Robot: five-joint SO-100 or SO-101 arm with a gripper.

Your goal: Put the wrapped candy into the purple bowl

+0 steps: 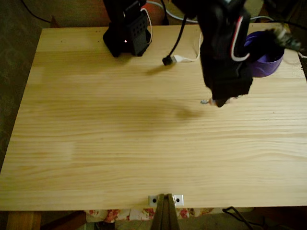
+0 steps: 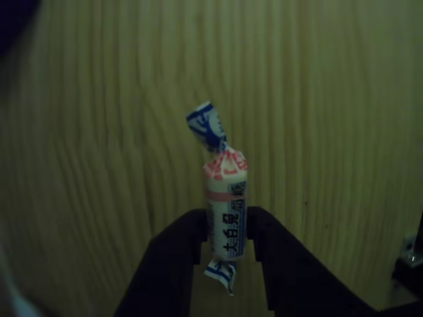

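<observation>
1. From my remote station I judge the grasp step done: in the other view the black two-finger gripper (image 2: 227, 241) is clamped on the small oblong wrapped candy (image 2: 225, 214), its white-and-pink wrapper with twisted blue ends pinched between the two fingers.
2. In the fixed view the gripper (image 1: 219, 101) sits low over the pale pine bench (image 1: 120, 143), the candy (image 1: 206, 101) just peeking beside it.
3. The round deep purple plastic bowl (image 1: 267, 64) stands near the bench's far right corner, partly hidden behind the arm.
4. Next, I judge, I must lift, swing over the bowl's rim, then release.
</observation>
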